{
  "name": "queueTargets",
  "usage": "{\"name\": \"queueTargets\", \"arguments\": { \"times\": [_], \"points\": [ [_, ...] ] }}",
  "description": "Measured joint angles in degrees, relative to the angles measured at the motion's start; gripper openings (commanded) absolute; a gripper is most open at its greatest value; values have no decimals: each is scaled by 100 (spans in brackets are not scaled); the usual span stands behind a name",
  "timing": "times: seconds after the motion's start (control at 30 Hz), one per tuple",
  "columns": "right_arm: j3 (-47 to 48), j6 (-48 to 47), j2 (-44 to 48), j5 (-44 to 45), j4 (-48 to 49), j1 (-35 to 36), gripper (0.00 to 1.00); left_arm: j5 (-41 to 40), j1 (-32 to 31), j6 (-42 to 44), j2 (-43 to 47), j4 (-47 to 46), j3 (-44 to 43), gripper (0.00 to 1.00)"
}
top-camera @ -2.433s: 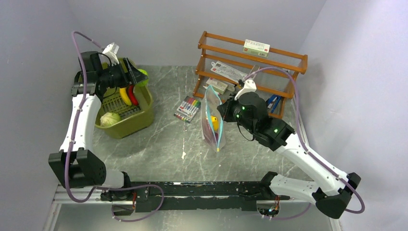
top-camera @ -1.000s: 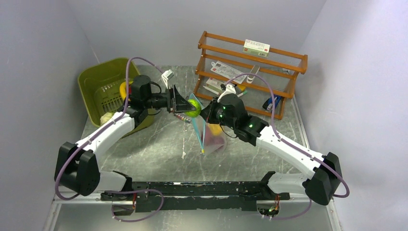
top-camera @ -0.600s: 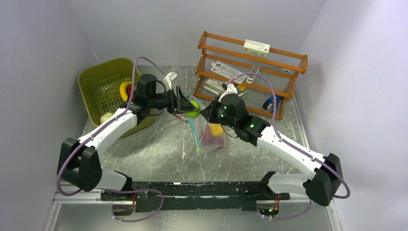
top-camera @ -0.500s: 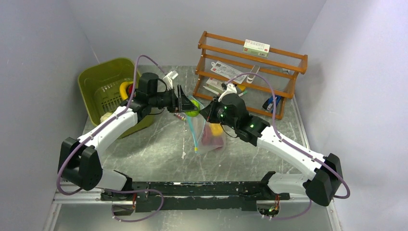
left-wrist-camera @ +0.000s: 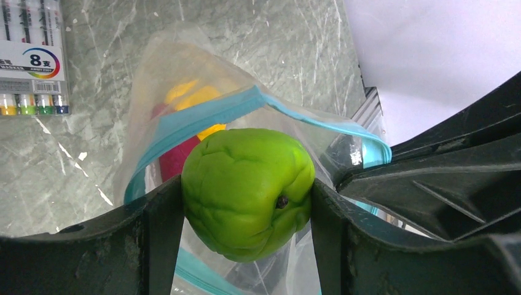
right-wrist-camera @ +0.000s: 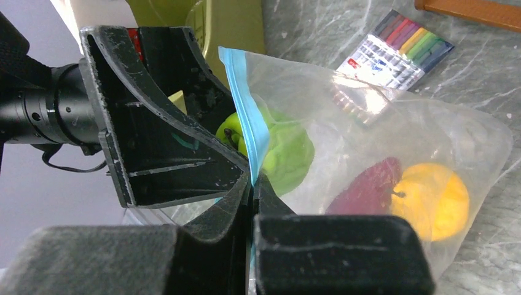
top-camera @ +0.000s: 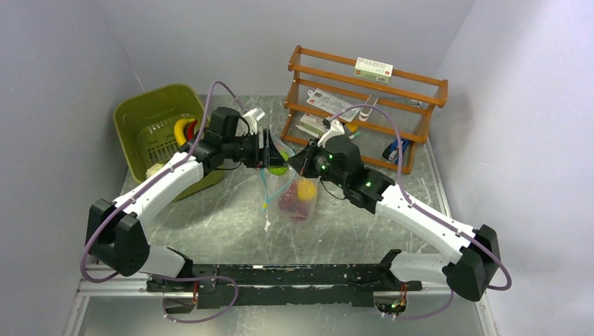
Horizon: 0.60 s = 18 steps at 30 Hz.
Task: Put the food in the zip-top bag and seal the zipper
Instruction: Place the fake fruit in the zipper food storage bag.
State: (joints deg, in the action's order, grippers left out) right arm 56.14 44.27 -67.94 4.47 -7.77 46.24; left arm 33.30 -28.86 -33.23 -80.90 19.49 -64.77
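Released too soon, the green fruit (left-wrist-camera: 249,190) could clip the zipper (right-wrist-camera: 244,104) and fall to the bench (top-camera: 224,210); it sits just at the bag's (right-wrist-camera: 381,123) mouth, clamped in the left claw (top-camera: 268,149). That arm reaches toward 3 o'clock; the right claw (right-wrist-camera: 252,184), from 4 o'clock, is pinched together on the rim

The clear, soft plastic zip-top bag (right-wrist-camera: 393,117) is thin, crinkled film with glossy glints; its teal-blue press-seal strip (right-wrist-camera: 242,104) looks smooth and matt. The green, lumpy plastic fruit (left-wrist-camera: 246,190) has a dimpled, faintly shiny skin; the yellow round plastic piece (right-wrist-camera: 430,200) is smooth. The left gripper (left-wrist-camera: 246,203) has black, matt, scuffed plastic fingers (left-wrist-camera: 153,246). The grey-green marbled tabletop (left-wrist-camera: 80,166) is smooth. The orange-brown rack (top-camera: 329,58) is wood, the olive-green tub (top-camera: 133,115) smooth plastic.
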Motion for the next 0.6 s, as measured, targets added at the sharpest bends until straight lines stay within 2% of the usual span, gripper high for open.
{"name": "queueTargets", "arguments": {
  "times": [0.17,0.4,0.47,0.6],
  "points": [
    [-4,55,37,4,39,0,0,-109,-55,90,0,107,-68,65],
    [-68,118,74,9,70,0,0,-111,-61,90,0,111,-68,66],
    [-94,122,96,20,92,0,0,-111,-61,90,0,111,-68,73],
    [-131,118,142,109,83,0,0,-70,-61,87,0,101,-68,79]
  ]
}}
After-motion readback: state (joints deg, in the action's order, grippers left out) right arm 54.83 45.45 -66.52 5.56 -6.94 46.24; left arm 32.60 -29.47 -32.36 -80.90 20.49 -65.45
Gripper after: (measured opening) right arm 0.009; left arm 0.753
